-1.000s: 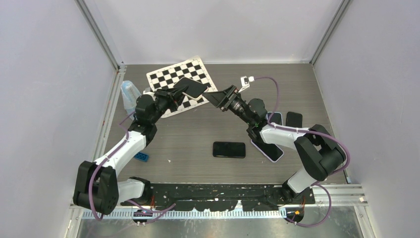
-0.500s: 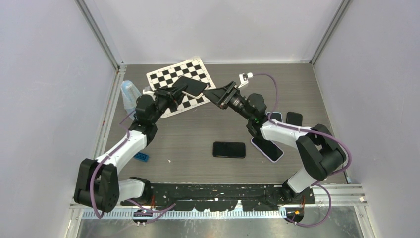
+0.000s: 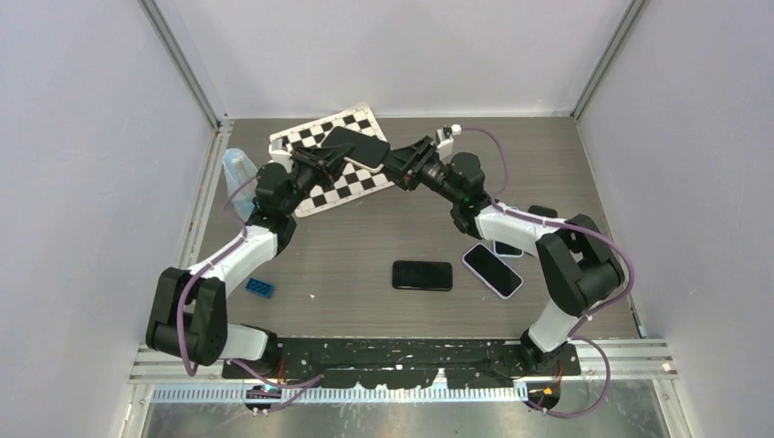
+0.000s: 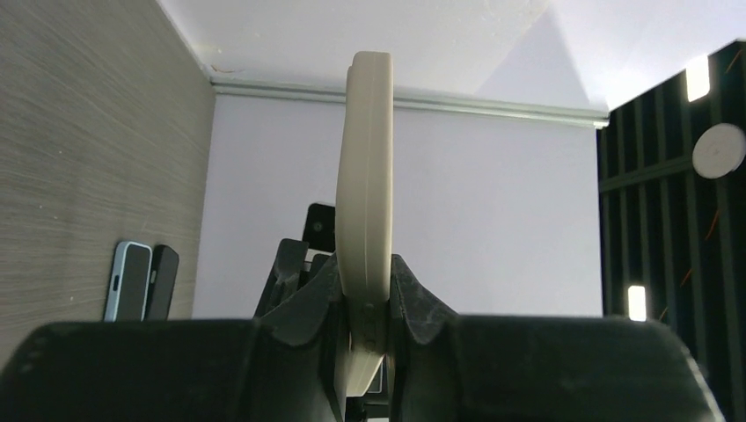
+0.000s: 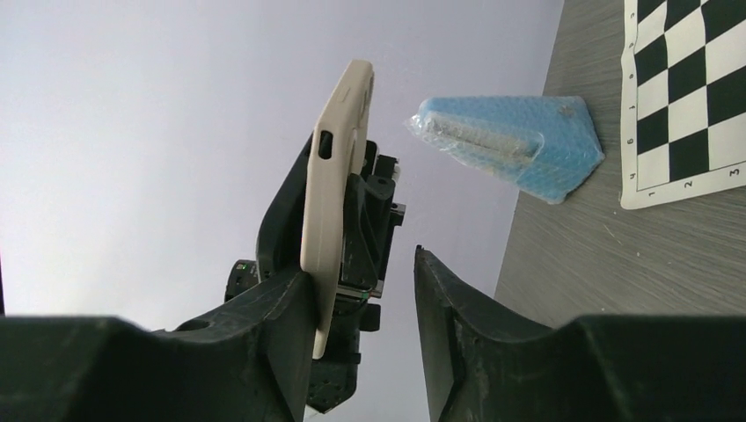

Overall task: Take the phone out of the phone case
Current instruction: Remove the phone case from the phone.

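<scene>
Aloft: a cream rubbery phone case with a dark-faced phone seated in it hangs in the air over the far part of the grey wood-grain table, above the black-and-white checkerboard mat.
Grip, left side: the left gripper is clenched on one end of the phone case. In its wrist view both fingers press the flat sides, and the case stands edge-on between them.
Grip, right side: the right gripper is at the opposite end of the case with its jaws parted. In its wrist view one finger lies against the case's flat side, while the other stands apart with a clear gap (so nothing is pinched on this side).
Arms: both reach inward from either side and meet at the case near the back of the table.
Near the back wall, left: a blue bubble-wrapped packet rests on the table just beside the mat's edge.
Middle of table: a black phone lies flat, face up, well apart from the held case.
Right of that: a pale-edged phone lies flat at a slant, near the right arm.
Behind the right arm: two more handsets, one light blue and one dark, lie side by side, partly hidden in the overhead view.
Near left: a small blue toy brick sits beside the left arm.
</scene>
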Available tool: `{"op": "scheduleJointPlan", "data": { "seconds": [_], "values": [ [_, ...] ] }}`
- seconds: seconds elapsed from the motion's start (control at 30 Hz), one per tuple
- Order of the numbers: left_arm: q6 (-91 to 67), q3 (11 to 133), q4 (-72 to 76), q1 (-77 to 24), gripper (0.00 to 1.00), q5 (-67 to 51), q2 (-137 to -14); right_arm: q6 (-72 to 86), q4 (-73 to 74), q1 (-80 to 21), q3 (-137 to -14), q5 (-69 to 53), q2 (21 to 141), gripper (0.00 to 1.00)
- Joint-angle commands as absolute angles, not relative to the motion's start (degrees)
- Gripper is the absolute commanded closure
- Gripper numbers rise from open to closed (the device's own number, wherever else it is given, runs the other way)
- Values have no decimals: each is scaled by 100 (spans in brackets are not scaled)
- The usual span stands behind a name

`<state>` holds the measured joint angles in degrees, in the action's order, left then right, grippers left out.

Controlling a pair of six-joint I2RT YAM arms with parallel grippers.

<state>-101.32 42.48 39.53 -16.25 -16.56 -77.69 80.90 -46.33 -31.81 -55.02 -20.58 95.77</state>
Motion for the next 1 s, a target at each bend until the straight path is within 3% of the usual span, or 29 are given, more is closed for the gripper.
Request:
{"op": "scheduleJointPlan", "data": {
  "seconds": [0.0, 0.1, 0.23, 0.33, 0.4, 0.57, 0.7, 0.8, 0.97],
  "values": [
    [-9518, 5063, 4451, -2256, 100, -3288, -7302, 8033, -4179, -3329, -5775, -2317, 9877, 51],
    [-8815, 5186, 3476, -2276, 100, -3224, -7164, 8155, -4735, -3356, -5791, -2500, 9897, 55],
    [-7658, 5265, 1892, -2281, 99, -2819, -6833, 8591, -5775, -3342, -5759, -2854, 9989, 73],
    [-7194, 5207, 1286, -2277, 89, -2478, -6665, 8645, -5957, -3340, -5662, -2876, 9888, 95],
    [-6937, 5199, 924, -2269, 77, -2290, -6585, 8611, -5941, -3333, -5574, -2821, 9805, 99],
    [-6326, 5160, 197, -2263, 41, -1745, -6448, 8697, -6044, -3284, -5394, -2612, 9664, 99],
    [-5872, 5139, -564, -2225, 20, -1276, -6257, 8685, -6084, -3226, -5253, -2444, 9602, 99],
    [-5843, 4983, -894, -2180, 13, -1115, -5981, 8562, -6014, -3201, -5183, -2352, 9600, 99],
    [-6122, 4819, -996, -2154, 11, -1225, -5576, 8324, -6074, -3200, -5126, -2220, 9694, 99]
  ]
}}
